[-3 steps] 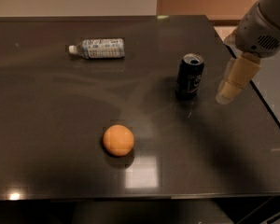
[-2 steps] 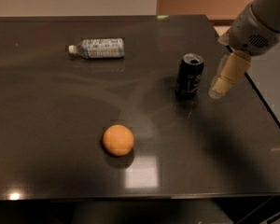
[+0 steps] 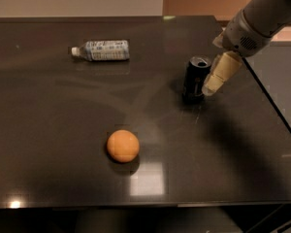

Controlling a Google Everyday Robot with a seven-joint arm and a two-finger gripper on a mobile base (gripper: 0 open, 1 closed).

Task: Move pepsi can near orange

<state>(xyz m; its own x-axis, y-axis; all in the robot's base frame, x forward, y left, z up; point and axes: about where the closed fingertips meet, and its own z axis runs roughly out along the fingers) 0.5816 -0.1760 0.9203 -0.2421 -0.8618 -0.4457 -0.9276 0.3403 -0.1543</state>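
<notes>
While the can stands upright where it was, the claw has closed in from the can's right. A second ago it hung clear, and now its tip sits just beside the can's side, perhaps touching. Whether the claw is open or closed cannot be told. The orange rests on the worktop well to the can's front-left — unmoved. A bottle lies on its side, far left of the can.
</notes>
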